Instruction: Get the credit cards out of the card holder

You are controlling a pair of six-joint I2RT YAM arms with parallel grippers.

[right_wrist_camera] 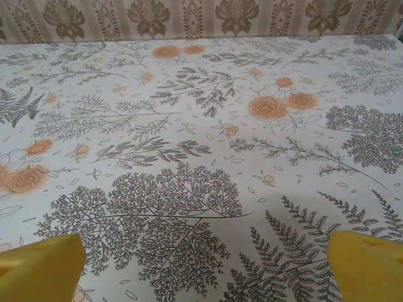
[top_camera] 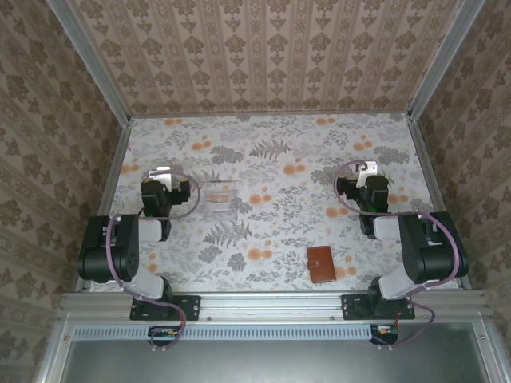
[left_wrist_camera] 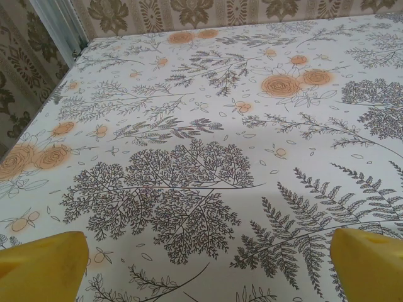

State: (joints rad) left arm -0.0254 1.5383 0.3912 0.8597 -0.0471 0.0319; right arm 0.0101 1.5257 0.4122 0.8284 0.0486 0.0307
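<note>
Top external view: card holder (top_camera: 322,264) lies folded shut on the table (top_camera: 271,128). It is well behind the jaws of the right gripper (top_camera: 366,167), back toward that arm's base and a little to their inner side. From the left gripper (top_camera: 162,172) the card holder is well apart, off to the right of its jaws and rearward. A clear tray (top_camera: 219,199) sits just right of the left jaws, slightly behind them. The credit cards are judged to be tucked inside the closed holder; cannot confirm.

Wrist views: left gripper (left_wrist_camera: 201,270) and right gripper (right_wrist_camera: 201,267) both have jaws spread wide. Yellow fingertips (left_wrist_camera: 41,261) sit at the lower corners, with bare patterned table between them. Nothing held on either side.

Step in hand: judged the very start, with the holder untouched and not yet opened. The next move calls for the right arm to draw back and swing inward until its jaws stand over the holder. After that, likely one gripper pins or lifts a flap while the other draws the cards out. Flat leather on a flat top: an edge pick looks fiddly.
</note>
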